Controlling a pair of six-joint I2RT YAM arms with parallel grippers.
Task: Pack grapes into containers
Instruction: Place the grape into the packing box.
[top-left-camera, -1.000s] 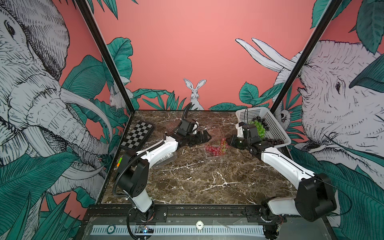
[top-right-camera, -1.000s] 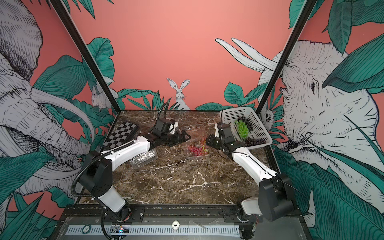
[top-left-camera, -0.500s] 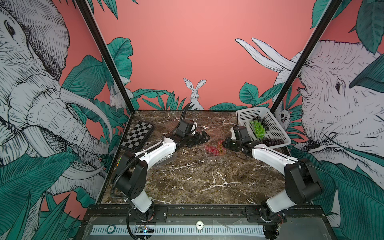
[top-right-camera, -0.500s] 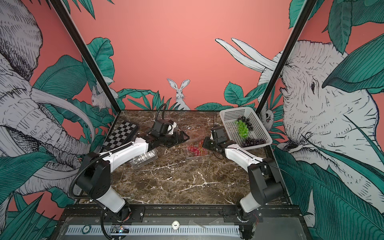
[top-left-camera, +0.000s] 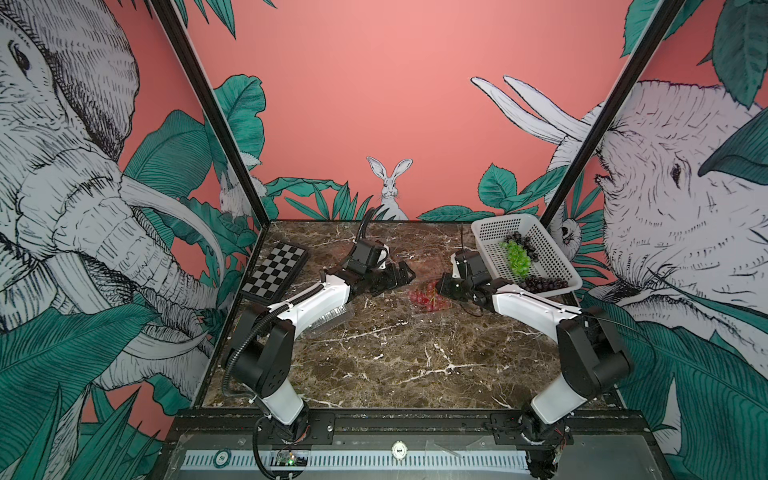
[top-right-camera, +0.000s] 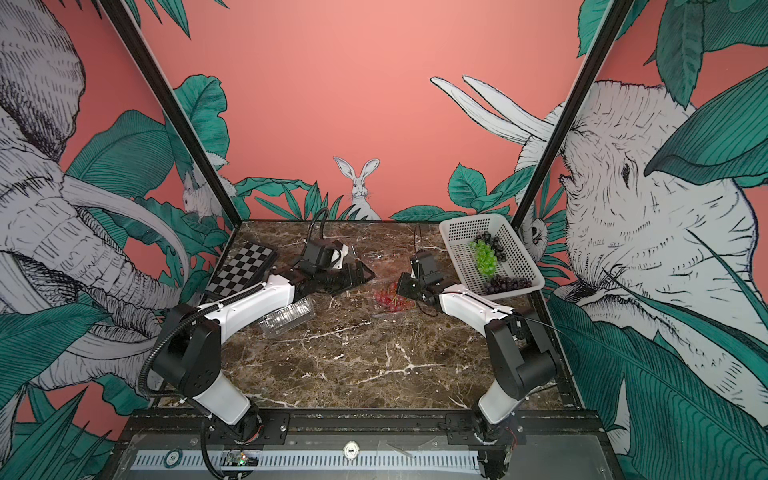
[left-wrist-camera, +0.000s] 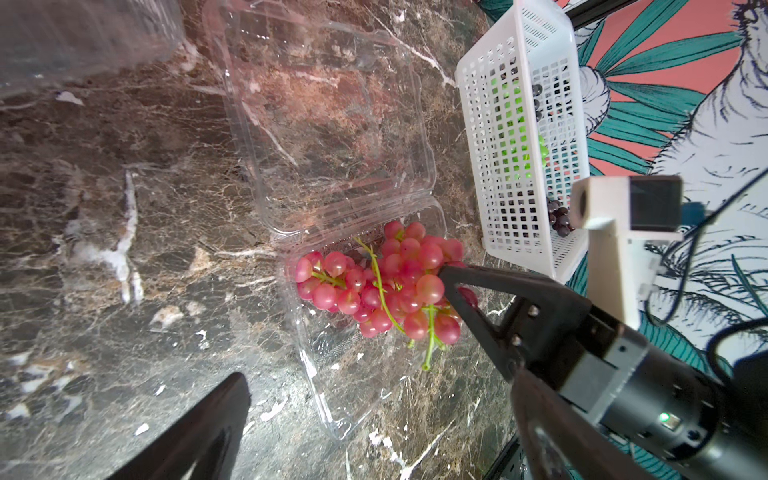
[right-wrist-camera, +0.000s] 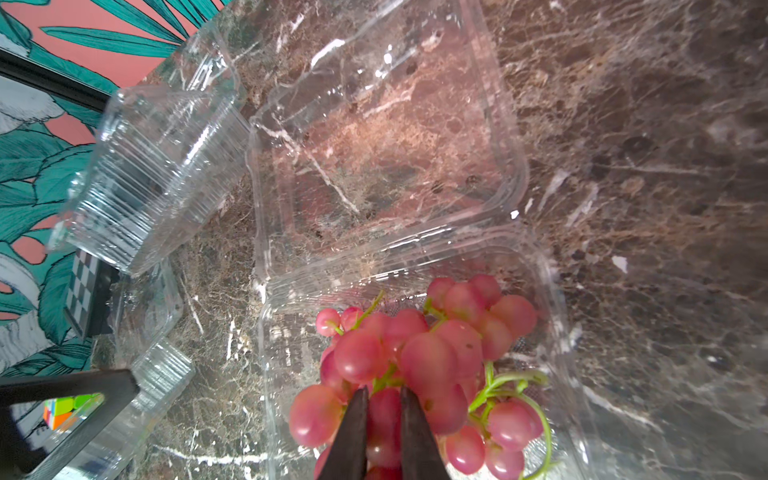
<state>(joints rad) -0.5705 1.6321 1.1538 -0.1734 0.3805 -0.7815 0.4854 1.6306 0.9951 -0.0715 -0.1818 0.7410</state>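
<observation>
- Landmark: clear transparent plastic clamshell container (right-wrist-camera: 374, 145), lying open on the brown marble tabletop (top-left-camera: 395, 361), lid folded flat beside the base.
- Bunch of round glossy red grapes (right-wrist-camera: 428, 353): inside the base half of that container, green stems showing.
- Right gripper (right-wrist-camera: 382, 392): tips at the bunch, over the container base. The jaws stand a narrow gap apart with a grape showing between them. Whether they pinch the bunch cannot be told.
- Left gripper (top-left-camera: 401, 275): near the container on its left-arm side, jaws spread wide.
- White perforated plastic basket (top-left-camera: 490, 226): just beside the container on its right-arm side. It holds a bright green grape bunch (top-left-camera: 516, 259) and dark purple-black grapes (top-left-camera: 540, 284).
- Second clear ribbed plastic box (top-right-camera: 286, 318): apart from the container on its left-arm side, partly under the left forearm.
- Black-and-white chequered board (top-left-camera: 277, 270): well apart from the container, at the left-arm edge of the tabletop.
</observation>
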